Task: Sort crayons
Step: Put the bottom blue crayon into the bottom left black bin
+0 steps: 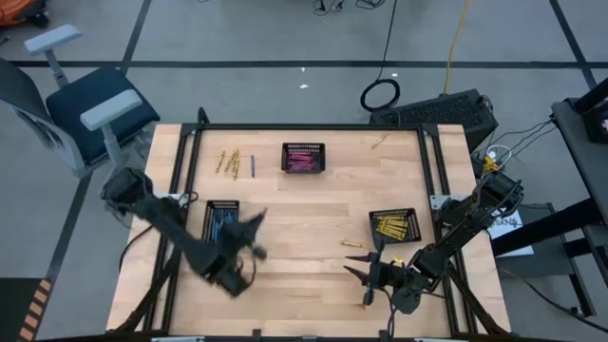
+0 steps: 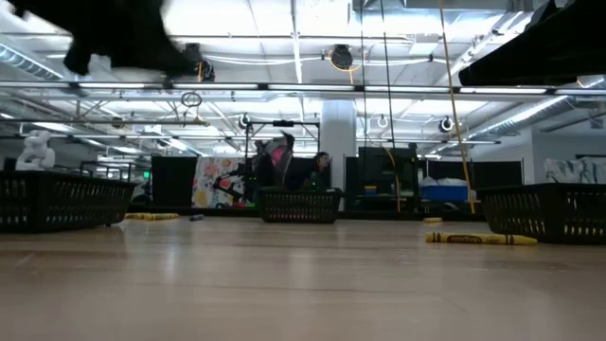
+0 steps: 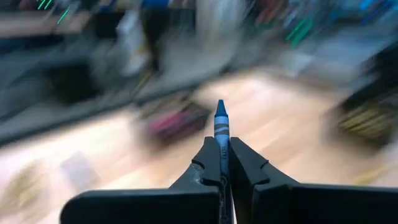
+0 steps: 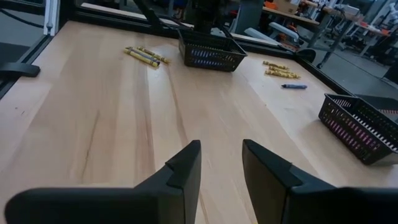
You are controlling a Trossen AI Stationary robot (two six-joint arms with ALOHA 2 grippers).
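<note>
Unreadable dark label on yellow crayon (image 2: 481, 240)

The middle of the surface (image 1: 304, 214) lies bare, a broad lane between three baskets: the pink-crayon basket (image 1: 303, 158) at 12 o'clock, the blue-crayon basket (image 1: 221, 220) at 9, the yellow-crayon basket (image 1: 392, 225) at 3. Loose crayons (image 1: 231, 163) clutter 11 o'clock; the left arm (image 1: 190, 242) blocks 8, the right arm (image 1: 446, 242) 4.

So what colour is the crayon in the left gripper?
Blue crayon, clearest in the left wrist view.
</note>
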